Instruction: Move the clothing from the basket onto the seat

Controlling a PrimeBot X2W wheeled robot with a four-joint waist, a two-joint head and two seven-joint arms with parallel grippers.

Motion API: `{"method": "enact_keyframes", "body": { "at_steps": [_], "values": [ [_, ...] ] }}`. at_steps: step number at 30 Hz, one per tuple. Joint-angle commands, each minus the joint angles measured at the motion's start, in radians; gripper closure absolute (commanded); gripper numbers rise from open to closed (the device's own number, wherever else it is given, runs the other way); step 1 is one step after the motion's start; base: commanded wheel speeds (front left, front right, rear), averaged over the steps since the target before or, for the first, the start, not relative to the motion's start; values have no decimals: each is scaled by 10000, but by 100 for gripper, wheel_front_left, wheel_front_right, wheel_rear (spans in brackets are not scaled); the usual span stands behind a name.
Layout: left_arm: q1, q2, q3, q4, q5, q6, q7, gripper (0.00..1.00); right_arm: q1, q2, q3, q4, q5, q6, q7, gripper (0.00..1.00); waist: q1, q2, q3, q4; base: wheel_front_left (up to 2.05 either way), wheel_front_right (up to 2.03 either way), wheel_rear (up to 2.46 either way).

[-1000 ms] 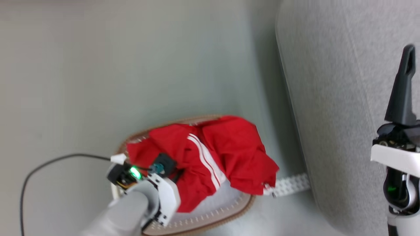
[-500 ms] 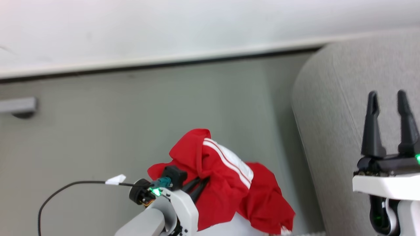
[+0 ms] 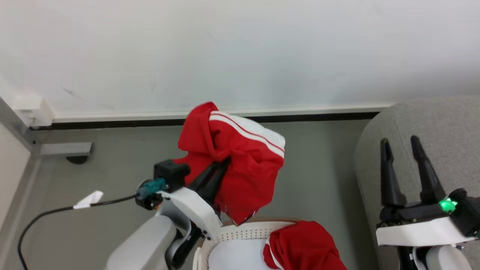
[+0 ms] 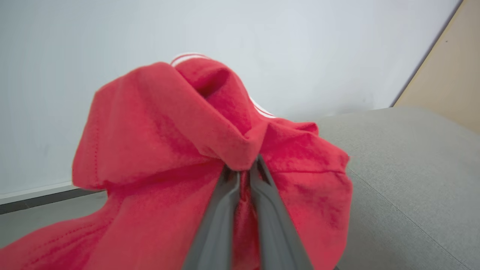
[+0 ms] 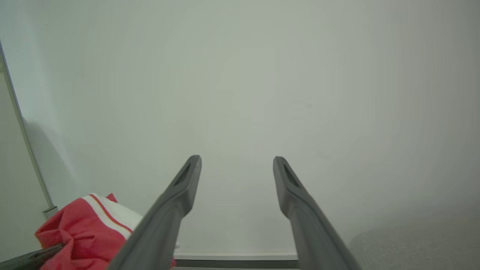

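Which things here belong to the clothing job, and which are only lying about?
Of the job:
- red white-striped fabric garment pinched in the left gripper
- white perforated plastic basket
- second red garment, lying across that basket's right side
- large light grey fabric sofa

Just lying about:
- flat grey bar by the wall

My left gripper (image 4: 243, 170) has its fingertips buried in a fold of the garment (image 3: 243, 157), so I cannot see the pinch itself. In my head view the bottom edge cuts off the basket (image 3: 243, 231) and the second garment (image 3: 303, 247) lying on it. The right edge crops the sofa (image 3: 431, 120).
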Motion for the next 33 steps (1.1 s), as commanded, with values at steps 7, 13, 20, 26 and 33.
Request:
{"method": "enact_keyframes", "body": {
  "at_steps": [7, 13, 20, 26, 33],
  "values": [
    [-208, 481, 486, -1761, -481, 264, 445, 100, 376, -13, 661, 270, 170, -21, -16, 0, 3, -1, -449, 298, 0, 0, 0],
    [-185, 680, 754, -2795, -749, 527, 789, 100, 442, -19, 1155, 353, 308, -21, -16, 0, 3, -1, -616, 343, 0, 0, 0],
    [233, 915, 956, -3574, -949, 939, 959, 100, 456, -16, 1406, 429, 478, -21, -16, 0, 3, -1, -788, 232, 0, 0, 0],
    [350, 1054, 1029, -3863, -1013, 1110, 998, 100, 428, -16, 1860, 357, 466, -21, -18, 0, 3, -1, -648, 164, 0, 0, 0],
    [207, 1055, 985, -3928, -990, 1101, 988, 100, 243, -16, 3169, 425, 797, -21, -18, 0, 3, -1, -472, 204, 0, 0, 0]
  ]
}}
